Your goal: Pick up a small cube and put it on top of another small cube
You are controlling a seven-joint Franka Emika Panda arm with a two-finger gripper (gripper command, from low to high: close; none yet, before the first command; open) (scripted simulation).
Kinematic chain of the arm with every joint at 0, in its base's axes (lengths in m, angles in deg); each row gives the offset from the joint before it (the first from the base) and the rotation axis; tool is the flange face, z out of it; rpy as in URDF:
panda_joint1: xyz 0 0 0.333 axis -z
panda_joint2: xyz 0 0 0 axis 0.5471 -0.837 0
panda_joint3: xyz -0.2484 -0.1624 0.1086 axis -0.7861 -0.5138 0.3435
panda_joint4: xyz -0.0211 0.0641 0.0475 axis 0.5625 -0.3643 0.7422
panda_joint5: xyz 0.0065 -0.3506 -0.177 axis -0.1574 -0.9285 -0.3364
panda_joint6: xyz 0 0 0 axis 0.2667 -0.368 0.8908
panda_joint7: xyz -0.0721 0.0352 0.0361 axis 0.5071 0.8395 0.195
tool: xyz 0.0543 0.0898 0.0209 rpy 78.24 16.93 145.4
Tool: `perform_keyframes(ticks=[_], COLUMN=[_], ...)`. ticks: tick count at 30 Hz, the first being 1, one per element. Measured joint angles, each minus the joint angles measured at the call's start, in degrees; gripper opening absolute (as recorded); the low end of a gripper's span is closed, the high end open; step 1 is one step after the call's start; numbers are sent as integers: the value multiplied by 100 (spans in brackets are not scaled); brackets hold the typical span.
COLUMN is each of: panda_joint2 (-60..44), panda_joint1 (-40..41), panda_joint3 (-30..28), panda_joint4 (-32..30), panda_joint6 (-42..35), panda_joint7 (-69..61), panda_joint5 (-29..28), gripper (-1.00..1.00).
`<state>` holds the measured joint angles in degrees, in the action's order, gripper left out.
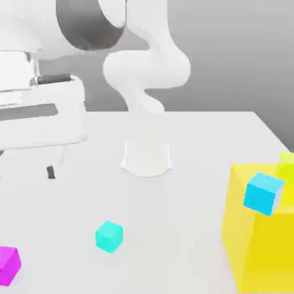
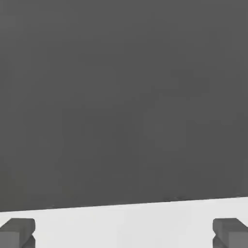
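The small cube (image 1: 8,265), bright magenta, rests on the white table at the near corner on the exterior view's left. A teal cube (image 1: 109,236) of about the same size sits to its right, apart from it. My hand hangs high at the exterior view's left, well above and behind the magenta cube, with one dark fingertip (image 1: 50,171) showing under it. In the hand view my gripper (image 2: 124,235) is open: the two fingertips stand wide apart with nothing between them, over the table's edge and a grey backdrop.
A large yellow block (image 1: 258,252) fills the exterior view's near right. A light blue cube (image 1: 263,193) sits against its upper front, and a lime block (image 1: 286,166) stands behind that. The arm's white base (image 1: 146,158) rises mid-table.
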<state>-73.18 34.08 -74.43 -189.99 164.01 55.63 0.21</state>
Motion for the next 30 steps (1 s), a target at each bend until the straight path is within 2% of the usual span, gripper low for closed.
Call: perform_keyframes(ticks=[5,10,14,15,21,26,30], panda_joint2=[-959,-1825,-2630,-2810,-2900,-2150,-1596], panda_joint1=[331,650,1021,1117,1164,833,366], panda_joint3=[-83,-265,73,190,247,-190,230], panda_joint4=[40,60,219,262,285,107,134], panda_joint6=[267,593,1123,1253,1307,778,297], panda_joint7=[-504,-839,-1197,-1281,-1328,-957,-1209], panda_joint5=[149,47,411,525,587,78,-92], gripper=[0,0,0,-100,-100,-100,-100])
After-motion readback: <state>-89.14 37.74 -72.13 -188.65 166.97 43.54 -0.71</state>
